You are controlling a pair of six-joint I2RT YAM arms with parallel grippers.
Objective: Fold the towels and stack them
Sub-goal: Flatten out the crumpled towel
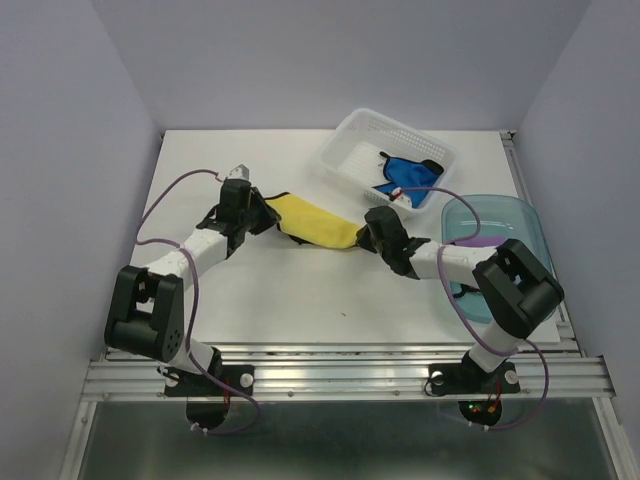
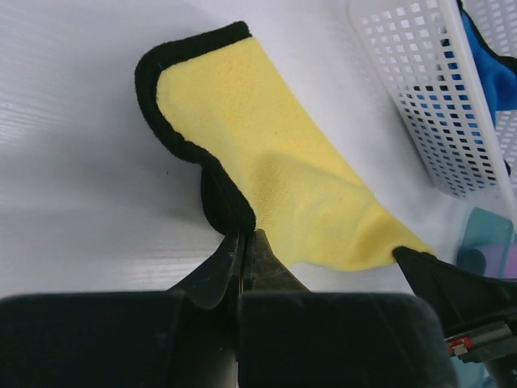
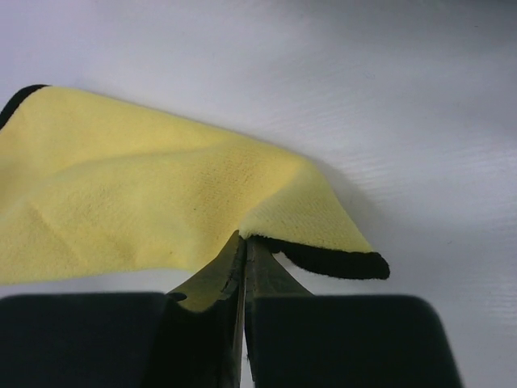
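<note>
While you look from the near edge of the table [image 1: 290,300], both arms reach inward to one yellow towel [image 1: 315,225], which spans the middle of the surface between them as a long band. Your left gripper [image 1: 266,213] has its jaws pressed together on the towel's black-edged left end, and the left wrist view shows the hem pinched right at the fingertips. Your right gripper [image 1: 364,238] is likewise clamped on the opposite end, where the cloth rises to a small peak at the closed tips. Further right, a purple towel [image 1: 480,241] sits in the translucent tray [image 1: 520,215]. Beyond that, the white basket [image 1: 338,140] holds a blue towel [image 1: 408,172]. The dark patch beside it may be its edging or a separate cloth; you cannot tell from this view.
</note>
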